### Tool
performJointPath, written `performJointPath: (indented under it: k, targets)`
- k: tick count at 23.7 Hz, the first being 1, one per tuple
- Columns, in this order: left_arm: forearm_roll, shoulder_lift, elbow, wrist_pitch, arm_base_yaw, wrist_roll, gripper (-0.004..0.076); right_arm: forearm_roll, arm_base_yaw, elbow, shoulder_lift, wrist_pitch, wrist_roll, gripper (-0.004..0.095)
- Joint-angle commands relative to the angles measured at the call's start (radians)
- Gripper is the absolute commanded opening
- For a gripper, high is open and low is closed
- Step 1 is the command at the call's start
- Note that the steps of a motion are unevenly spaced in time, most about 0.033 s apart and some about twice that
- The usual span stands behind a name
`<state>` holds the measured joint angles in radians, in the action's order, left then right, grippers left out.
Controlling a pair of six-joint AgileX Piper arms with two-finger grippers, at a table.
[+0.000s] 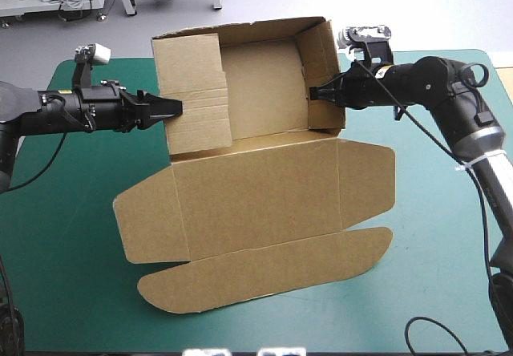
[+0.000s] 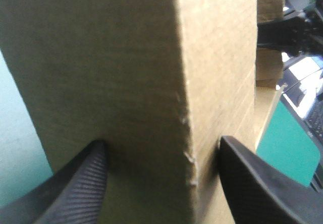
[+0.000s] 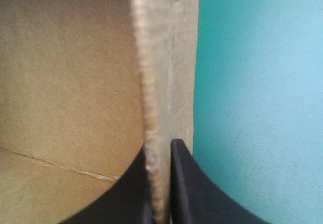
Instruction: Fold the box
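The brown box (image 1: 264, 204) is held up above the teal-green cover as an open tray, its back and side walls raised and its lid with side flaps spread open toward the table's front. My left gripper (image 1: 172, 106) reaches in level at the left wall. In the left wrist view its fingers (image 2: 162, 144) stand apart, one on each side of that wall's folded board (image 2: 151, 82). My right gripper (image 1: 315, 92) is shut on the edge of the right wall (image 1: 325, 75). Up close, the board's edge (image 3: 146, 82) runs between the right gripper's two nearly closed fingers (image 3: 160, 151).
The lid's long rounded flap (image 1: 264, 280) reaches close to the table's front edge. Teal-green cover (image 1: 64, 236) shows to the left and right of the flat lid. The tray's back wall is near the table's far edge.
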<state>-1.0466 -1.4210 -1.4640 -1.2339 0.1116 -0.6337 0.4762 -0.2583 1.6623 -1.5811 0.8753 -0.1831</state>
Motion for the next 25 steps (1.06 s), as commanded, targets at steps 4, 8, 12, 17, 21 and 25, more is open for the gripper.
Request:
performJointPath:
  k: [4,8,12,17,21,25]
  targets:
    - [0.135,0.036,-0.030,0.098,-0.010,0.141,0.0451,0.052,-0.072,0.031,0.043,-0.070,0.068,0.0002]
    - [0.197,0.036,-0.030,0.156,-0.020,0.176,0.0320,0.044,-0.097,0.031,0.043,-0.057,0.094,0.0002]
    - [0.275,0.036,-0.030,0.179,-0.082,0.210,-0.0010,0.024,-0.112,0.031,0.044,-0.021,0.138,0.0002]
    - [0.464,0.031,-0.030,0.288,-0.286,0.395,-0.0009,-0.272,-0.112,0.031,0.040,0.191,0.281,0.0002]
    - [0.701,-0.043,-0.030,0.270,-0.421,0.598,-0.0009,-0.299,-0.112,0.031,0.001,0.280,0.316,0.0002]
    - [0.774,-0.186,-0.030,0.259,-0.526,0.705,-0.0009,-0.297,-0.112,0.031,-0.101,0.356,0.330,0.0002]
